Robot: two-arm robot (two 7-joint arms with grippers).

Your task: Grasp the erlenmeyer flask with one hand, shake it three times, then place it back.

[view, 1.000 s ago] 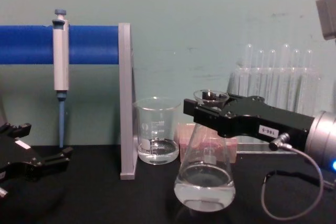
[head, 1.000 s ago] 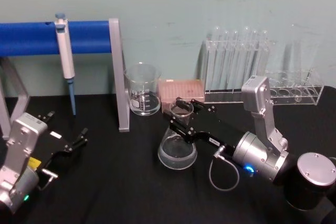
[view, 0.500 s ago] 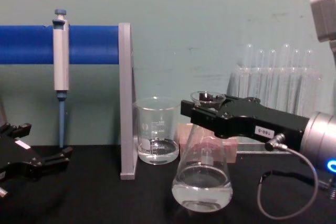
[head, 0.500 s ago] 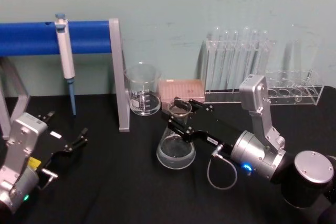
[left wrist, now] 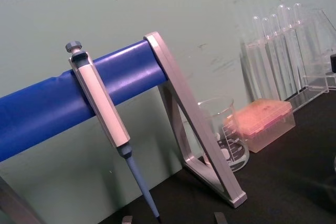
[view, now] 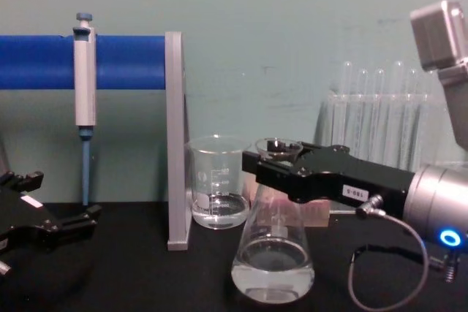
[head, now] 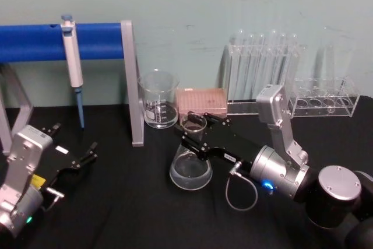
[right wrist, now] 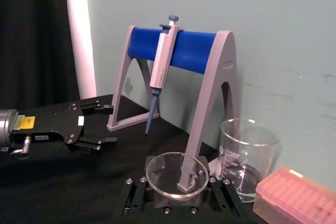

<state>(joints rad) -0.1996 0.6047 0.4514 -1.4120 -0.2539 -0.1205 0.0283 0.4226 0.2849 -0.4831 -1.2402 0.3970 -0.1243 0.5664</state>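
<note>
I see bare table [head: 116,208] on the near side of the flask [head: 190,170]. Close behind it, a beaker [head: 158,106], pink box [head: 201,98] and stand post [head: 132,86] block passage.

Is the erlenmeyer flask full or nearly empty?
Nearly empty: the erlenmeyer flask holds just a shallow layer of clear liquid across its base, while the right gripper clamps its neck.

**Glass, Matt Black and Bare Metal**

The erlenmeyer flask [head: 190,170] is seen to be of clear, glossy glass, as is the beaker [head: 158,106]. The right gripper [head: 193,133] is finished in matt black, with a smooth silver metal wrist [head: 274,170] behind it. The same matt black is worn by the left gripper [head: 74,140]. The table [head: 128,202] is covered in a dull black surface. The stand [head: 131,80] is built of matt grey uprights and a glossy blue bar. Clear, shiny plastic is shown by the test tube rack [head: 323,106], and pink plastic by the tip box [head: 201,100].
</note>
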